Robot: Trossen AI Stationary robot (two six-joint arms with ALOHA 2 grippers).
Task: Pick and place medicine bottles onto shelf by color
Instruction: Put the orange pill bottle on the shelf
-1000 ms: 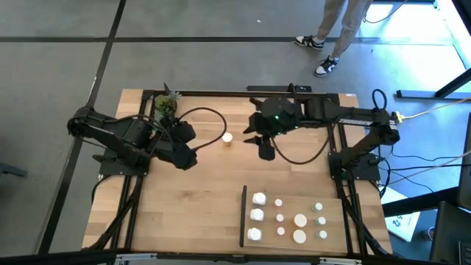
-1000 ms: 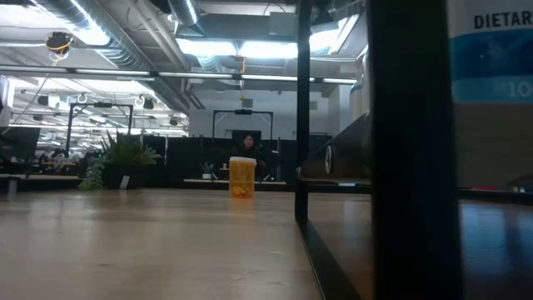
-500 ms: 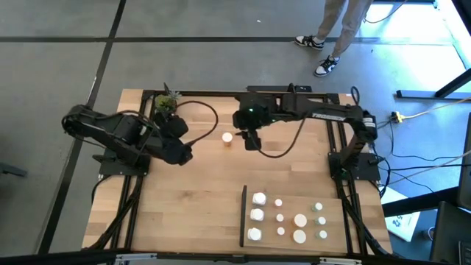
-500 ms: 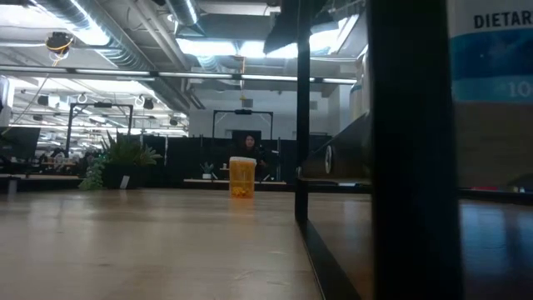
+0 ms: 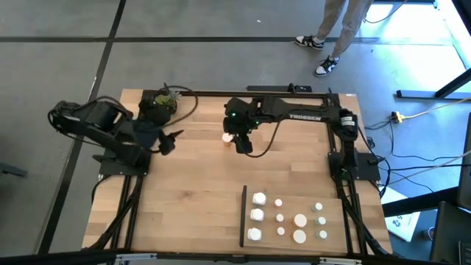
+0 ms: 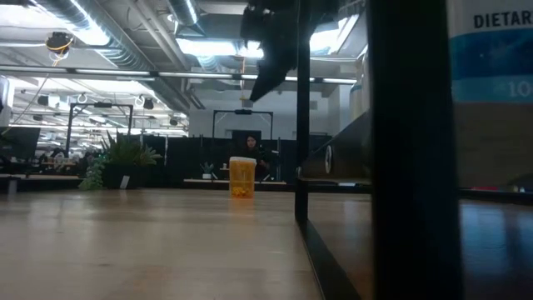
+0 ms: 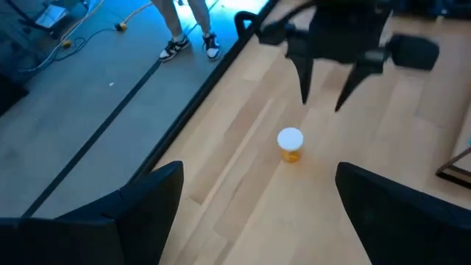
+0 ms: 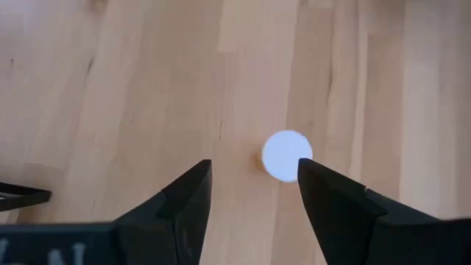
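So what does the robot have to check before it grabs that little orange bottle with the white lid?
1. Orange bottle standing upright, alone on the table: ok.
2. Right gripper open with room for the bottle: ok, fingers apart.
3. Right gripper centred over the bottle: not ok; in the right wrist view the white lid sits nearer one finger.
4. Right gripper low enough to grip: not ok; the low view shows it well above the bottle.
5. Left gripper out of the way: ok, open, off near the plant.
6. Free spot on the shelf: ok, bare wood shows between the white bottles.
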